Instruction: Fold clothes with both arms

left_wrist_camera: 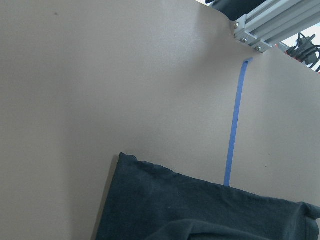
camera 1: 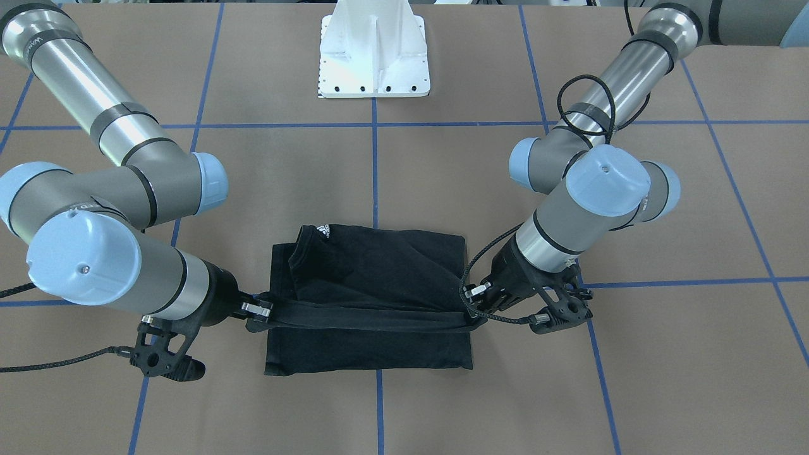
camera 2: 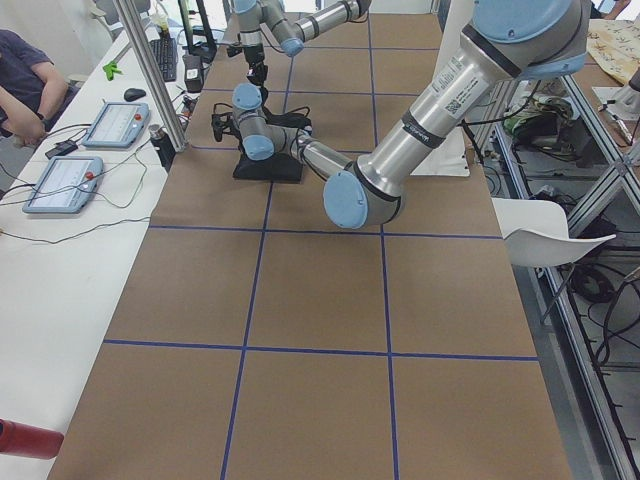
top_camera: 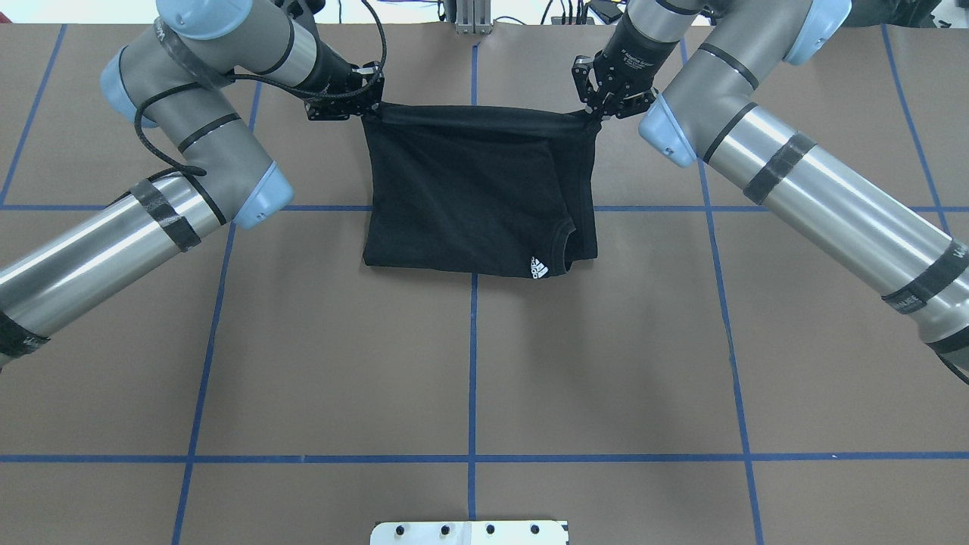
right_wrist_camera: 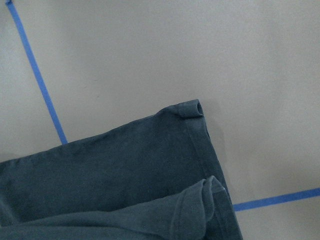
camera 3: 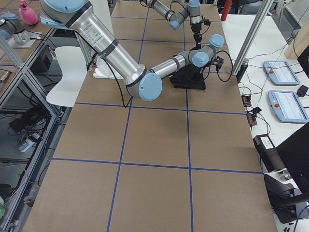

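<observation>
The clothes are one black T-shirt (top_camera: 477, 189), folded into a rectangle on the brown table, with a small white logo (top_camera: 537, 267) at the collar. My left gripper (top_camera: 369, 110) is shut on one corner of the shirt's far edge. My right gripper (top_camera: 593, 113) is shut on the opposite corner. That edge is raised and pulled taut between them, a tight band (camera 1: 366, 318) in the front-facing view, where the left gripper (camera 1: 471, 309) is on the right and the right gripper (camera 1: 259, 313) on the left. Both wrist views show shirt cloth (left_wrist_camera: 200, 210) (right_wrist_camera: 115, 175) and table.
The white pedestal base (camera 1: 374, 57) stands at the robot's side of the table. Blue tape lines (top_camera: 472, 341) grid the tabletop. Beyond the far edge, a side bench carries tablets (camera 2: 65, 180) and cables, and a seated person's arm (camera 2: 20, 85) shows there.
</observation>
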Controlling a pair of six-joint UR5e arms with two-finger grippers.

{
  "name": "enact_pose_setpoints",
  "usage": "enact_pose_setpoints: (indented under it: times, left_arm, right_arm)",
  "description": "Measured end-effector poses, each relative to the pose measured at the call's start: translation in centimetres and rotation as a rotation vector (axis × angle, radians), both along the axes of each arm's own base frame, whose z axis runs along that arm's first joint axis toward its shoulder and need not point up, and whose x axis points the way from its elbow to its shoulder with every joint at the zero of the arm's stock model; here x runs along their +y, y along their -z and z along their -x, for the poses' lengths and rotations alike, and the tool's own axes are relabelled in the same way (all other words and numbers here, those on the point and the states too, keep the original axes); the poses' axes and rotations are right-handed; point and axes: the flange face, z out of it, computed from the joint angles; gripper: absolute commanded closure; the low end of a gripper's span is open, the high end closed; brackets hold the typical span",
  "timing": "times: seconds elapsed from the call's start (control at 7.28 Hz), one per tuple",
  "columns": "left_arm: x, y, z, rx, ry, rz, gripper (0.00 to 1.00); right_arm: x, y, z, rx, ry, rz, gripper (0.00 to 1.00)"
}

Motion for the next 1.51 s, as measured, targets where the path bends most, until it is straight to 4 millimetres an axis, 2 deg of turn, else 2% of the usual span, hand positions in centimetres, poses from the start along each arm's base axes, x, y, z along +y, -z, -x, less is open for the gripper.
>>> enact_pose_setpoints:
  times: [0.41, 0.55, 0.69, 1.24, 1.37, 1.51]
  left_arm:
    - [-1.6, 1.7, -1.2, -0.006, 0.013, 0.004, 1.0]
    - [-2.1, 2.0, -1.5, -0.014, 0.029, 0.002, 0.4]
    - [-2.6, 2.1, -1.7, -0.022, 0.043, 0.003, 0.0]
    - [-3.9, 2.3, -0.9, -0.038, 0.097, 0.026, 0.0]
    - [-4.1, 2.1, -0.6, -0.039, 0.103, 0.029, 0.0]
    - [-4.2, 2.1, -0.3, -0.039, 0.106, 0.031, 0.0]
  right_arm:
    - [-0.3, -0.6, 0.5, 0.022, -0.01, 0.004, 1.0]
    - [-0.4, -0.4, 0.5, 0.021, -0.009, 0.002, 0.23]
    - [-0.4, -0.3, 0.6, 0.021, -0.009, 0.0, 0.01]
    - [-1.6, 0.6, -1.7, 0.004, -0.036, 0.006, 0.0]
    - [-1.1, 1.2, -1.3, -0.004, -0.032, 0.006, 0.01]
    - [0.0, 2.0, -0.1, -0.013, -0.018, -0.003, 0.01]
